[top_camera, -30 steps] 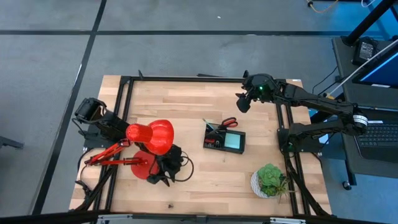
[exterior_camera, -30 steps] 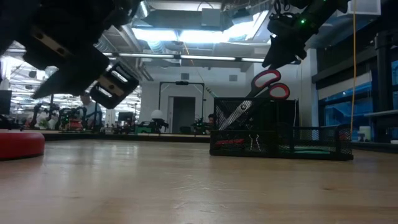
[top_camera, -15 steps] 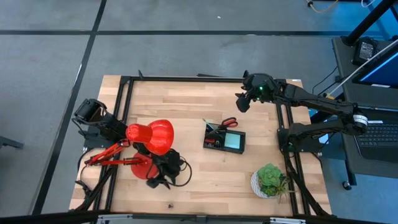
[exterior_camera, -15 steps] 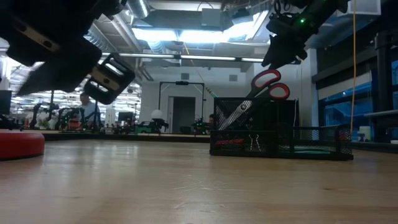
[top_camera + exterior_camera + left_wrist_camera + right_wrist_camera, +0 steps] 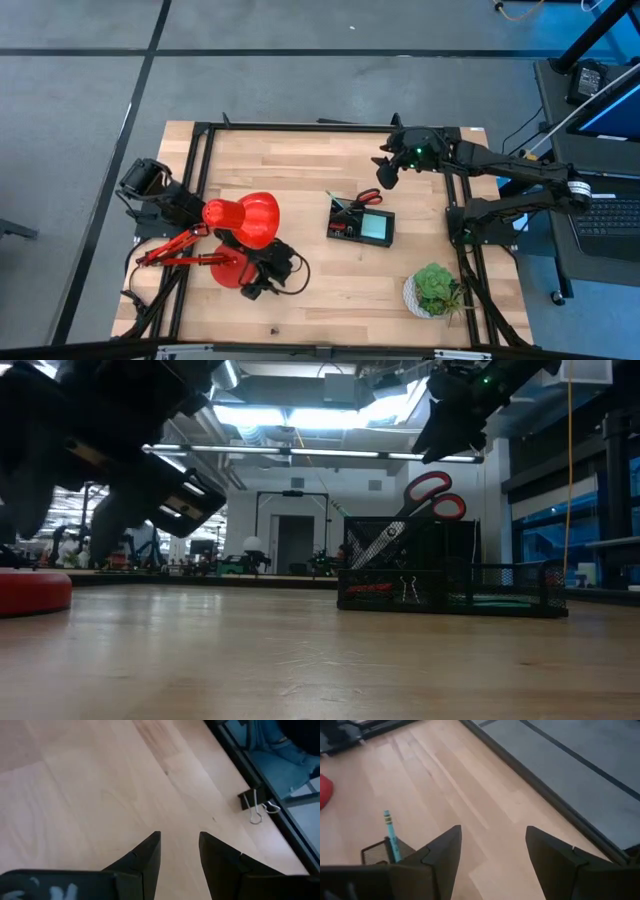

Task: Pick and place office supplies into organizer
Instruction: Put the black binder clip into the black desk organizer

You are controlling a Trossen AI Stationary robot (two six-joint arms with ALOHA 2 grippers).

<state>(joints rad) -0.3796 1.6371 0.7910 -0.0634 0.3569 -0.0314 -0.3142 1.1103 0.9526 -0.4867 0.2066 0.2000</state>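
Organizer (image 5: 361, 224) mid-table, already loaded: red-handled scissors (image 5: 432, 497) stand blades-down in the tall cup, a pale teal pen (image 5: 390, 833) pokes up beside them, a binder clip (image 5: 407, 588) hangs on the mesh front, and a light-blue sticky-note pad (image 5: 377, 227) lies flat in the low compartment.

One stray binder clip (image 5: 256, 806) is left at the table edge, ahead of the left claw (image 5: 179, 851) – likely the last item. That claw hangs low beside the red lamp (image 5: 243, 221), fingers parted, nothing between them. Right claw (image 5: 492, 854) is raised behind the organizer, part open and empty.

Materials – organizer is black wire mesh, see-through; table (image 5: 300, 170) pale butcher-block wood, matte; clip is black with thin wire loops, small and flat, so a hard pinch target.
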